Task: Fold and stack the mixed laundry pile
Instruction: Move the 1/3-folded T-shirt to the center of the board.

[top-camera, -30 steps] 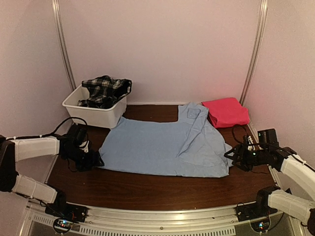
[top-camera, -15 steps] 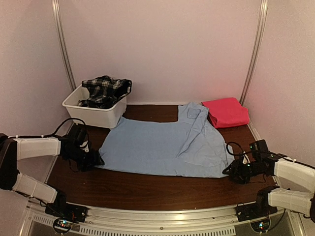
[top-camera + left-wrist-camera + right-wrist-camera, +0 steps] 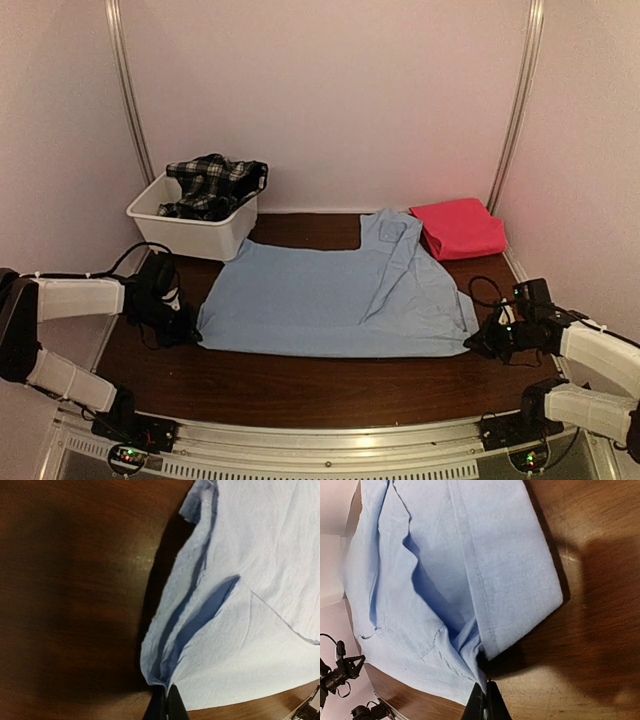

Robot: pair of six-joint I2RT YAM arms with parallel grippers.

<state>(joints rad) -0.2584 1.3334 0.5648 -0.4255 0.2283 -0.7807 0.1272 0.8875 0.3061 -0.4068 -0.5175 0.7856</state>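
The light blue collared shirt (image 3: 340, 300) is spread flat across the middle of the dark table (image 3: 300, 390), collar toward the right, presumably so that it can be folded over in one even move from its near edge. Its near left corner is pinched by the left gripper (image 3: 192, 328), whose jaws are seen in the wrist view closed tight on a raised fold of the fabric. The near right corner is taken the same way by the right gripper (image 3: 474, 344), jaws pressed together on the hem. A corner is held on each side, it is judged, so that the edge can be lifted level. The bright pink-red cloth (image 3: 458, 228) is seen folded at the far right, just beside the collar, probably as the start of the stack, and the black-and-white plaid garment (image 3: 212, 183) is seen heaped in the white tub (image 3: 190, 232) at the far left
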